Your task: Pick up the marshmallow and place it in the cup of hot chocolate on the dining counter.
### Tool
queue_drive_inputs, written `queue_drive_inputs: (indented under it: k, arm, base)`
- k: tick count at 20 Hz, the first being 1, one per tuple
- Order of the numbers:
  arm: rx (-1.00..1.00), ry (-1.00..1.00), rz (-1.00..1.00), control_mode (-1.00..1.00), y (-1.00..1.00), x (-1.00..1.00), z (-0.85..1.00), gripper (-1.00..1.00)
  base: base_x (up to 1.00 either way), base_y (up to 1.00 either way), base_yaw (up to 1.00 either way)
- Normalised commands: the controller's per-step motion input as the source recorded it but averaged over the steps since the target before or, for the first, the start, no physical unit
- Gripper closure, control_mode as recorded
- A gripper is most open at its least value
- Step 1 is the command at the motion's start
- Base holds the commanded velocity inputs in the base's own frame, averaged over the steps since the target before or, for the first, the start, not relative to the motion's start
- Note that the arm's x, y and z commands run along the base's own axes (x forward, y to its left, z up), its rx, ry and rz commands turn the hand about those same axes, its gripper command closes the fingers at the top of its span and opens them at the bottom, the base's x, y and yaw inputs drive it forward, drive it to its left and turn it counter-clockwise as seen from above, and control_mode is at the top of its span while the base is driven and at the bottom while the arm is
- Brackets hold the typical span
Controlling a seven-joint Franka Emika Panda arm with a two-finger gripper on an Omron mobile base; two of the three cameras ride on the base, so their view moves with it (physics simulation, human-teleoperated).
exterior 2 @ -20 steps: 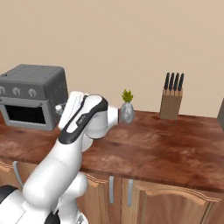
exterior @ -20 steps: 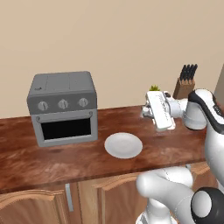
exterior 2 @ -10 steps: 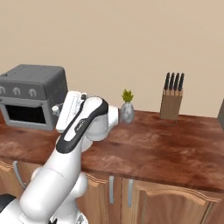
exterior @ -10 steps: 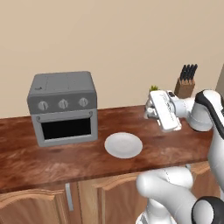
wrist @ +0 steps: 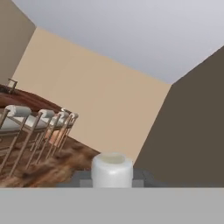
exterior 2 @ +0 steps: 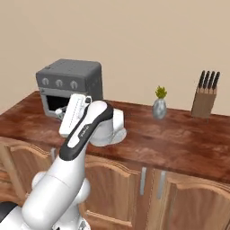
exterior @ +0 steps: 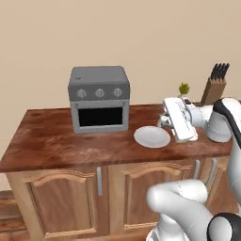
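Between the hand's [wrist: 112,183] fingertips: the marshmallow [wrist: 112,170] (clamped).

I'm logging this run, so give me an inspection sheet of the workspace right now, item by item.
Surface: wooden counter with cabinet doors below.
Job's things: marshmallow sits between the fingertips in the hand view; dining counter with stools far off across the room; cup not made out.
Clutter: toaster oven, round white plate, small plant vase, knife block.
Grippers: gripper shut on the marshmallow, raised beside the plate.
Cables: nothing seen.
Surroundings: plain beige wall.
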Motion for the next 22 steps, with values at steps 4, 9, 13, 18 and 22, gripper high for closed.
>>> queue_drive_inputs:
  k: [4, 9, 13, 18, 22]
  arm:
    - [0.00, 0.00, 0.00, 1.00, 0.00, 0.00, 0.00, 1.00]
    - [0.00, 0.00, 0.00, 1.00, 0.00, 0.00, 0.00, 1.00]
    - [0.00, 0.00, 0.00, 1.00, 0.00, 0.00, 0.00, 1.00]
    - [0.00, 0.00, 0.00, 1.00, 0.00, 0.00, 0.00, 1.00]
    - [0.00, 0.00, 0.00, 1.00, 0.00, 0.00, 0.00, 1.00]
  base:
    - [-0.06, 0.67, 0.85]
    - [0.00, 0.05, 1.00]
    - [0.00, 0.00, 1.00]
    - [0.00, 0.00, 1.00]
    - [0.00, 0.00, 1.00]
